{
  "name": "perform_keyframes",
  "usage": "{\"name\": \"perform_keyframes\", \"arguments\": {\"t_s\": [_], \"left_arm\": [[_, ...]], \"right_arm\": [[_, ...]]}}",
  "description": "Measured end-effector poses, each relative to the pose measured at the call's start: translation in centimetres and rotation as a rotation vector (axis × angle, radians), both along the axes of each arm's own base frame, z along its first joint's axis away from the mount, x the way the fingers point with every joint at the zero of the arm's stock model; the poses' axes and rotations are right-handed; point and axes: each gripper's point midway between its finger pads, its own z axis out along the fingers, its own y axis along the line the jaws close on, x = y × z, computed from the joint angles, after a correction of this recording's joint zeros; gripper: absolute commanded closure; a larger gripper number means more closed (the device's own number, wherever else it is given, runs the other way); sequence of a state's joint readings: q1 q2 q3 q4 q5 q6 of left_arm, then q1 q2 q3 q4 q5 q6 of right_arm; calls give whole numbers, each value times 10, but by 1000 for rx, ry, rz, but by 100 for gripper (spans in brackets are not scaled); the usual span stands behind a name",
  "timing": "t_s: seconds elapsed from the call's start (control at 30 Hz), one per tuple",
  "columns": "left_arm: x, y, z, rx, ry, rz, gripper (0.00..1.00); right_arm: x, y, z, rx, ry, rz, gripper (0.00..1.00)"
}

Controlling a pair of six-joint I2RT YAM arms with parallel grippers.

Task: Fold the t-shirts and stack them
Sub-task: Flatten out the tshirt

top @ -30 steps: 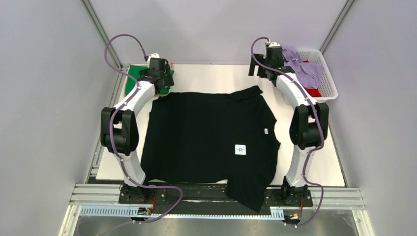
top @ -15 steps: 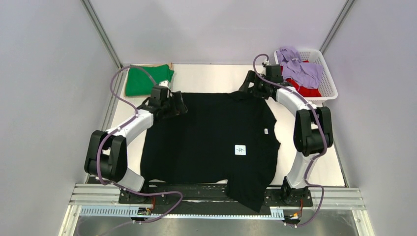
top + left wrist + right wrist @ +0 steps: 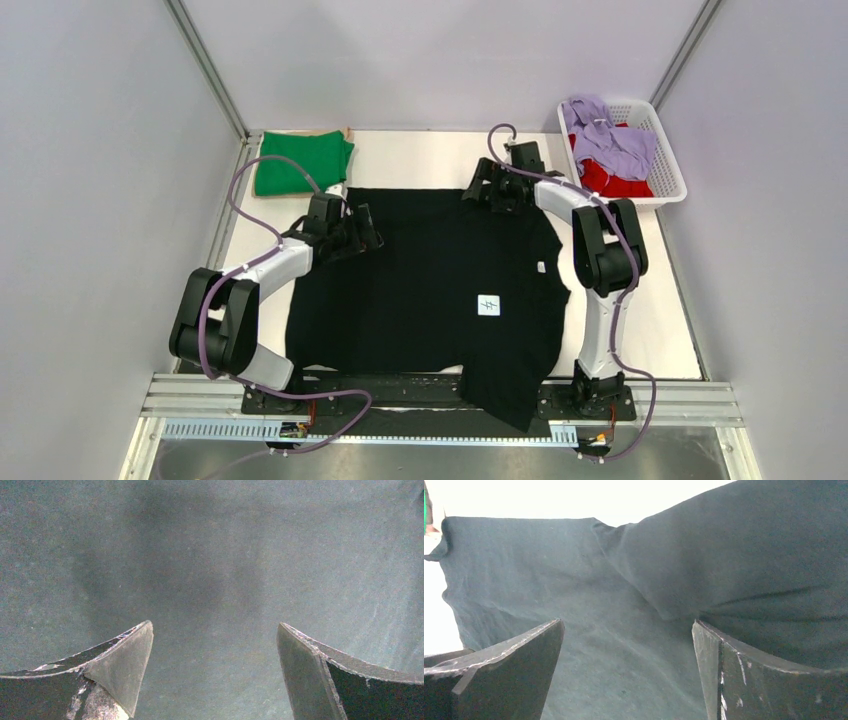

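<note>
1. Containers. The white lattice basket [image 3: 668,170] stands at the far right corner of the counter [image 3: 430,155]. It holds a crumpled lavender t-shirt [image 3: 615,140] on top of a red t-shirt [image 3: 610,182]. The lavender fabric drapes over the far rim.

2. Task items on the counter. The black t-shirt [image 3: 420,280] lies spread flat at the centre, with a small white label [image 3: 489,304] facing up. Its near sleeve overhangs the counter's near edge. The green t-shirt [image 3: 300,162] lies folded at the far left corner, apart from the black one.

3. Arm pose. My left arm [image 3: 270,265] reaches forward and inward, low over the far left part of the black t-shirt. My left fingers [image 3: 120,665] are spread wide and hold nothing, with only black fabric beneath them. My right arm [image 3: 600,250] is bent sharply, forearm pointing left along the shirt's far edge. My right fingers [image 3: 519,665] are also spread wide and empty, above a raised fold of black cloth near the far right shoulder.

4. Change since one second ago. The left arm was over the green t-shirt and the right arm was beside the basket. Both have swung inward and down onto the black t-shirt. The finger spread is unchanged. The t-shirts and basket have not shifted.
</note>
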State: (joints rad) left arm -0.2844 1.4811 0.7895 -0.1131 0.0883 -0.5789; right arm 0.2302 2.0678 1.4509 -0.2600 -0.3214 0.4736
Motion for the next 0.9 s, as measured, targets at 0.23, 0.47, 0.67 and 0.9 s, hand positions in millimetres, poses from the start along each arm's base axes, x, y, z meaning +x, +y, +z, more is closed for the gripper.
{"name": "perform_keyframes", "arguments": {"t_s": [0.23, 0.47, 0.67, 0.9], "left_arm": [[0, 1, -2, 5, -1, 4, 0], [0, 2, -2, 9, -2, 8, 0], [1, 6, -3, 27, -3, 24, 0], [0, 11, -5, 48, 2, 41, 0]], "right_arm": [[29, 13, 0, 13, -54, -19, 0], [84, 20, 5, 23, -174, -58, 0], [150, 31, 33, 37, -368, -65, 0], [163, 31, 43, -22, -446, -14, 0]]}}
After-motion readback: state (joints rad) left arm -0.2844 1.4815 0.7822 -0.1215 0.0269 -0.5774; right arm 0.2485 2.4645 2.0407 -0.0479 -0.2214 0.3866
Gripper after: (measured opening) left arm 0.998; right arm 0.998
